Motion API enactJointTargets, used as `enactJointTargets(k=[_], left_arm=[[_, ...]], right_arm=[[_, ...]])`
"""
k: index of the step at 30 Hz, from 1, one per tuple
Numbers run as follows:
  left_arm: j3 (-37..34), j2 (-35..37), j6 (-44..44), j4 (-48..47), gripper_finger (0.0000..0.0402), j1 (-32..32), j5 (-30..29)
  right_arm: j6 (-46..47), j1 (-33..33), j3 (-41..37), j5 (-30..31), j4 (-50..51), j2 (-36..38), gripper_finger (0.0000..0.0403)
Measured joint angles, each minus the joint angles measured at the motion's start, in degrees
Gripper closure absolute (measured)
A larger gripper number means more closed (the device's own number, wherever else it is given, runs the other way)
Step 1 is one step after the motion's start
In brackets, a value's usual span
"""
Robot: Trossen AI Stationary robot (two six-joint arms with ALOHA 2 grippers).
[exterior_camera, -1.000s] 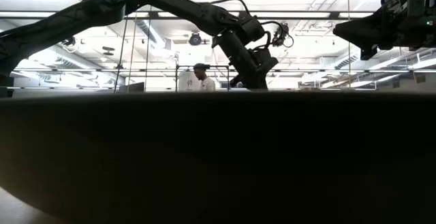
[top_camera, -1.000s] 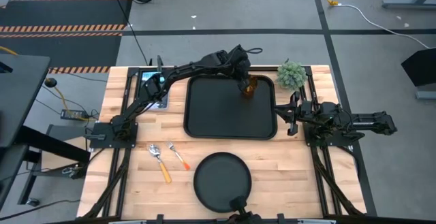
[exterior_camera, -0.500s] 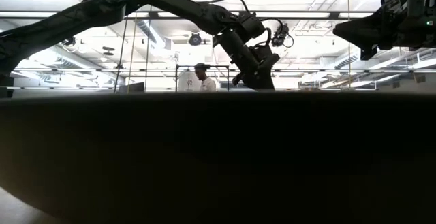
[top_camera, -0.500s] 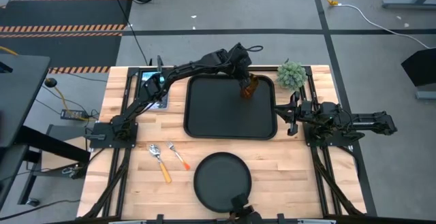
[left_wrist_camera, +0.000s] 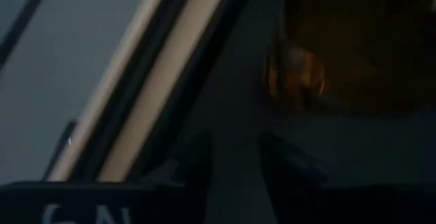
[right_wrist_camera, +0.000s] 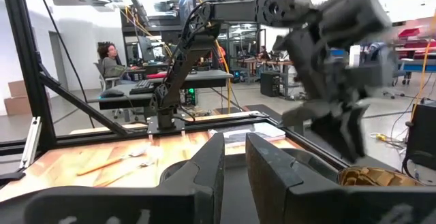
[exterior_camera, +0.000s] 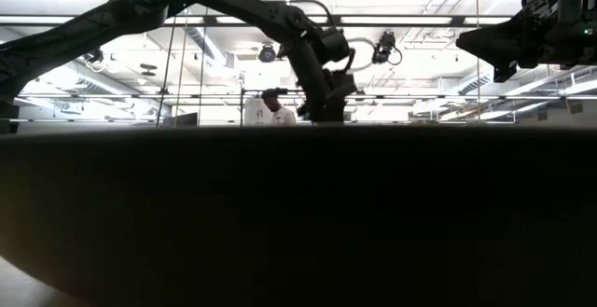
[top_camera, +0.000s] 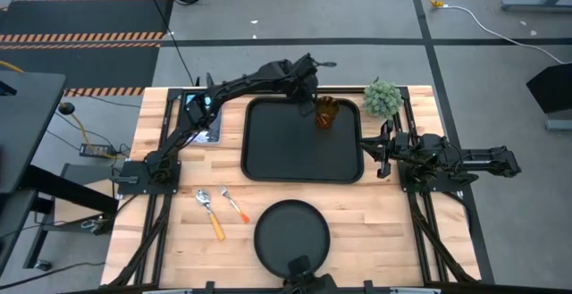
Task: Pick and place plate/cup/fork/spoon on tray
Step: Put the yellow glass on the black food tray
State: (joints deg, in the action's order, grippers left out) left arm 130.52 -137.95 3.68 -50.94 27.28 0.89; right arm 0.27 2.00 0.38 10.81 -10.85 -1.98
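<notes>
The small see-through orange cup [top_camera: 327, 113] stands in the back corner of the big black rectangular tray [top_camera: 302, 160], just beside the left gripper [top_camera: 307, 108]. Its fingers look spread and hold nothing. It should lift straight away so the cup stays standing.

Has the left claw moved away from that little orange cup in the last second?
Yes. The left gripper has let go of the cup and pulled away to the left, leaving the cup standing in the tray's far right corner.
</notes>
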Motion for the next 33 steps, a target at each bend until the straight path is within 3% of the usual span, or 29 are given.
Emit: enactJointTargets(k=[7,9,16,33], left_arm=[[-7.4,-0.1,-2.2,3.2,0.0285,-3.1,-0.2],[-7.9,-0.1,-2.9,4.7,0.0285,-4.3,-4.2],[-7.9,-0.1,-2.6,10.0,0.0286,-7.2,-10.0],[-7.9,-1.0,-5.0,18.5,0.0286,-8.2,-8.8]], right_arm=[[0.0,0.0,0.0,0.0,0.0,0.0,0.0334],[0.0,0.0,0.0,0.0,-0.1,0.0,0.0334],[0.0,0.0,0.0,0.0,-0.2,0.0,0.0334],[0.0,0.0,0.0,0.0,-0.2,0.0,0.0334]])
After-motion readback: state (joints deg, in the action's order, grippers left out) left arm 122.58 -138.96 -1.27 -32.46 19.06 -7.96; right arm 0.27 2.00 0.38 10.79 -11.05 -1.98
